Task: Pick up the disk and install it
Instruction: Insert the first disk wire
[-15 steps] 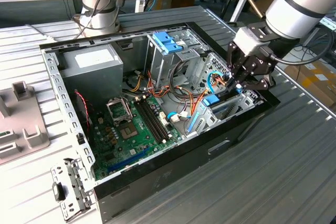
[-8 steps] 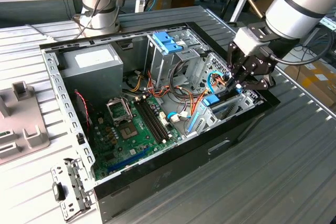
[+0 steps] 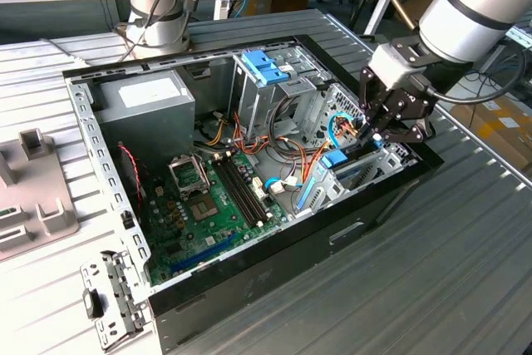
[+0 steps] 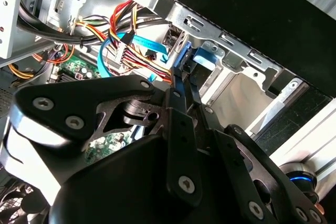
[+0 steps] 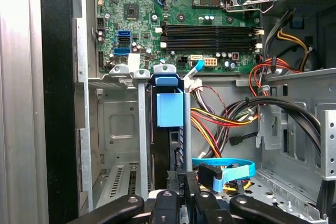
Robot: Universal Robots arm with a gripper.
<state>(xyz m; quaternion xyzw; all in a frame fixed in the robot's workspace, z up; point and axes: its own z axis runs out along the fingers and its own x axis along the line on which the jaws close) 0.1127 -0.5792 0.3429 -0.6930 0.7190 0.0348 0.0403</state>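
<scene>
1. While the arm leans in from the upper right of the exterior view, its gripper (image 3: pixel 376 132) sits low over the drive bay at the right side of the open computer case (image 3: pixel 274 248), right of centre in the frame.
2. In both wrist views the black fingers (image 4: pixel 181 90) come together narrowly on the edge of the disk (image 5: pixel 169 109), so I judge the jaws clenched on it rather than released; the contact itself is partly hidden by the linkage.
3. Seen in the first wrist view, the disk stands on edge in the middle of the frame, its blue end tab facing the camera, slotted between the upright metal walls of the bay (image 5: pixel 118 129), just below the motherboard (image 5: pixel 184 19).
4. In the exterior view the same blue tab shows just below and left of the gripper, level with the top of the bay.
5. By my reading the pick-up is done and the install step is in hand: the disk is already well into its slot, though I cannot tell whether it is fully seated.
6. Whatever remains calls for a straight push along the rails, with no tilt, since the walls are close on both sides.
7. Loose cables (image 5: pixel 226 116) and a light-blue ribbon cable (image 5: pixel 231 170) lie just beside the bay, near the fingers, and could snag.
</scene>
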